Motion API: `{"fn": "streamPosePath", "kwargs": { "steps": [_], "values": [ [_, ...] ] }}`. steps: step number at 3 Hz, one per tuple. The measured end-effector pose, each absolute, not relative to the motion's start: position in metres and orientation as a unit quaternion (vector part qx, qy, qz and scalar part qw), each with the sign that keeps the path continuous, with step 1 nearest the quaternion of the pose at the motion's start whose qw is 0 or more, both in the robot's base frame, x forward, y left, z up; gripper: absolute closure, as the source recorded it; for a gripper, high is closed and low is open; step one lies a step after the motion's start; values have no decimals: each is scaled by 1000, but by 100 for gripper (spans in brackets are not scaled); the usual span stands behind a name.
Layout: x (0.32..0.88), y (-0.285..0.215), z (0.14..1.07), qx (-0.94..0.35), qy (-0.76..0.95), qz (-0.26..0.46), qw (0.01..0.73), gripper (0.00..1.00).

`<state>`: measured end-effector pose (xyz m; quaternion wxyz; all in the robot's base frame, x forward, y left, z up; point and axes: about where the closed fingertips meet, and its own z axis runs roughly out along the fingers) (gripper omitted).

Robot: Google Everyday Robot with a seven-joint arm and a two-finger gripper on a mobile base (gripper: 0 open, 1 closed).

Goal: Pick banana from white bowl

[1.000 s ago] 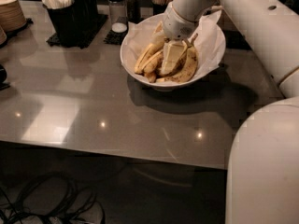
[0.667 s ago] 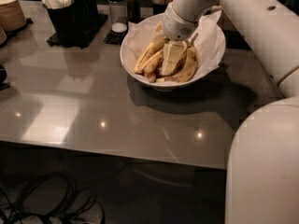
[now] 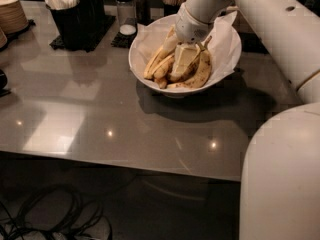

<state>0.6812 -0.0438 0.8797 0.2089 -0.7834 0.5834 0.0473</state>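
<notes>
The white bowl (image 3: 142,66) with a crumpled white paper liner stands on the grey table, back centre. Several bananas lie in it. The freckled yellow banana (image 3: 202,74) curves along the right side, its dark stem pointing up. Smoother bananas (image 3: 156,64) lie to the left. My gripper (image 3: 184,63) reaches down from the upper right into the middle of the bowl, among the bananas and just left of the freckled one. Its tip is partly hidden between the fruit.
A black caddy with white packets (image 3: 75,14) and shakers (image 3: 127,14) stand behind the bowl to the left. A stack of tan plates (image 3: 11,15) is at the far left. My arm and base (image 3: 280,174) fill the right side. Cables (image 3: 45,214) lie on the floor.
</notes>
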Motion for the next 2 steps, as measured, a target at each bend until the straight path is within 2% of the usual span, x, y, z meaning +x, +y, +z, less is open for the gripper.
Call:
{"fn": "streamPosePath", "kwargs": {
  "steps": [1,2],
  "values": [
    [681,-44,880,-783,583,47,209,63],
    [680,-43,877,-785,582,56,206,62]
  ]
}}
